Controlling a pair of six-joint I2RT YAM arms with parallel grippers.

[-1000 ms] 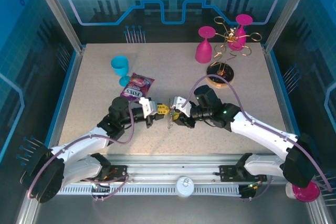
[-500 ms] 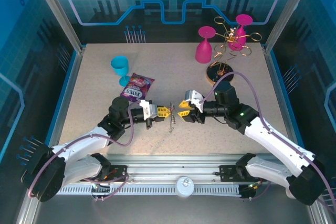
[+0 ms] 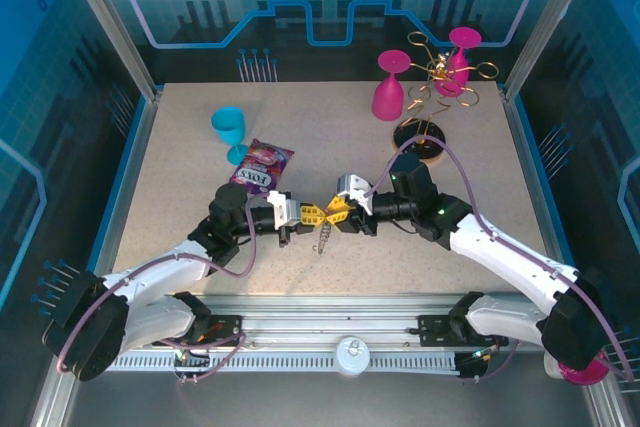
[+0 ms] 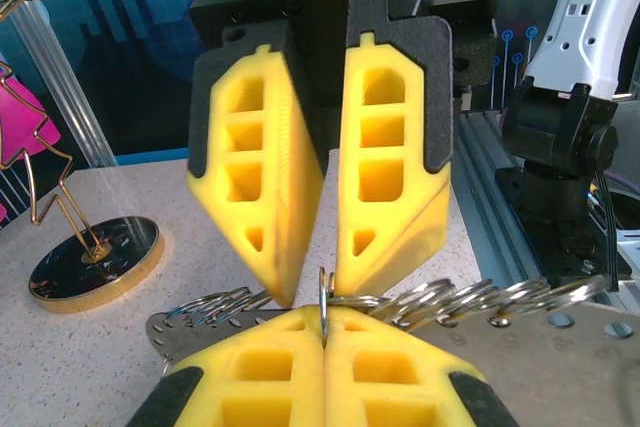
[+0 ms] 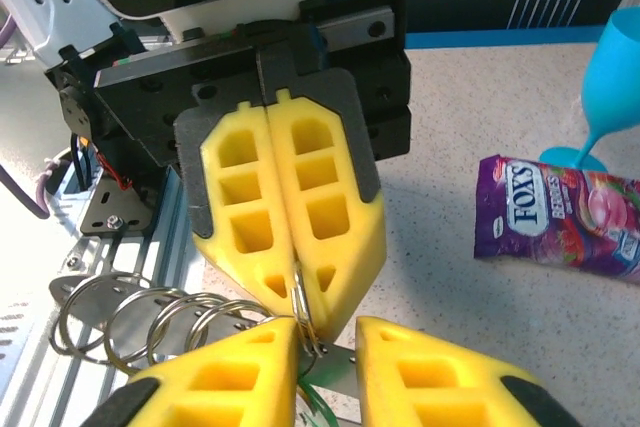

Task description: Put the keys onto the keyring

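Steadying the keyring (image 4: 570,332), mid-bench (image 3: 180,177) toward the front edge.
Left gripper (image 5: 297,307) is clamping it for threading; right gripper (image 4: 316,292) is hovering opposite, slightly parted, gripping nothing.

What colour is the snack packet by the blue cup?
The packet is purple, clearest in the right wrist view.

Both arms, left (image 3: 160,277) and right (image 3: 505,247): white shells, black joints, a purple cable (image 3: 247,250) looping off each. Left claw (image 3: 316,213) and right claw (image 3: 338,209) have chunky yellow fingers (image 4: 385,177) with square cutouts, black backing, screwed black mounts.
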